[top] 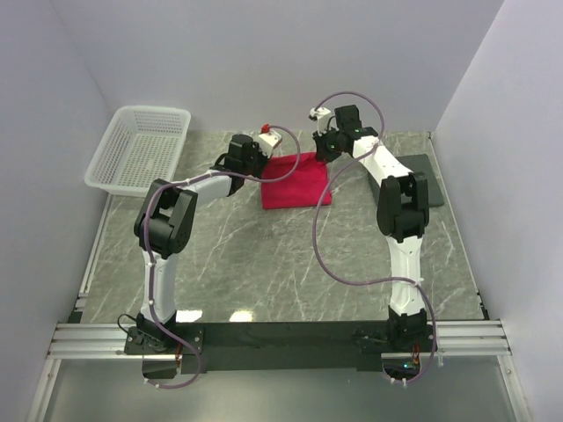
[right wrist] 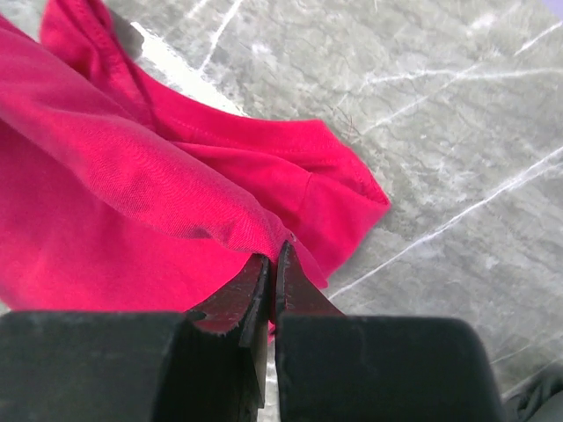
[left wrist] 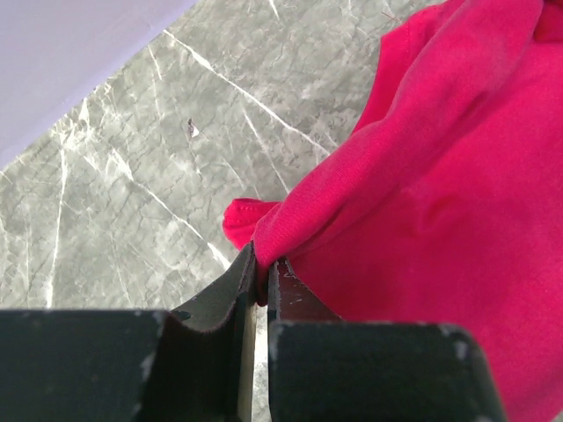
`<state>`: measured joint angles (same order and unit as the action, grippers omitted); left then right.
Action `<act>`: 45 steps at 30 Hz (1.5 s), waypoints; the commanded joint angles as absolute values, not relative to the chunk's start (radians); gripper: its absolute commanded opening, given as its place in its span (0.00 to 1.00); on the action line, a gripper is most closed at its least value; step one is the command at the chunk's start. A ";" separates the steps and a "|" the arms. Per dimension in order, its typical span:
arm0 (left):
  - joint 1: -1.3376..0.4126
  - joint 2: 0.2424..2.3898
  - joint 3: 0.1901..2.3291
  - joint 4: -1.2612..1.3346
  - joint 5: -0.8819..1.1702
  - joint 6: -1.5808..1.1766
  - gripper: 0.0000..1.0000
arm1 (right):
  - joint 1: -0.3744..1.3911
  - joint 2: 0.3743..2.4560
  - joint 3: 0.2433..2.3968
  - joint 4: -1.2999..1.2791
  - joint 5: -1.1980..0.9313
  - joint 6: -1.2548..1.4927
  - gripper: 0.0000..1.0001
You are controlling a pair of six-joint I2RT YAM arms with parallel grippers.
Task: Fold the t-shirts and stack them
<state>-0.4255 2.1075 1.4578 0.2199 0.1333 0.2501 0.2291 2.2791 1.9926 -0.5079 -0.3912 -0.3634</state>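
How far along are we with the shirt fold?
Looks done: the red t-shirt lies gathered into a rough rectangle, so some folding seems made. In hand: the left gripper and right gripper each pinch fabric at its far corners, apparently mid-fold. Left: finish the fold, release, stack; only one shirt shows.

Plain pale walls [top: 264, 53] enclose a grey marble-patterned table [top: 255, 264] under even light, aluminium rails [top: 88, 338] along its near edge.

The t-shirt [top: 295, 186] lies on the table [top: 264, 259]. A basket [top: 151, 112] sits well to its left. A mat [top: 434, 169] lies to its right.
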 commanded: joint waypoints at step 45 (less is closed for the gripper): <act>-0.348 2.391 1.919 -0.066 0.170 -0.695 0.48 | 0.232 2.485 2.197 -0.511 -0.094 0.344 0.22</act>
<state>-0.3706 2.3985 1.8801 -0.0734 0.2195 -0.6426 0.2268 2.4756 2.1342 -0.5217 -0.2062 0.3058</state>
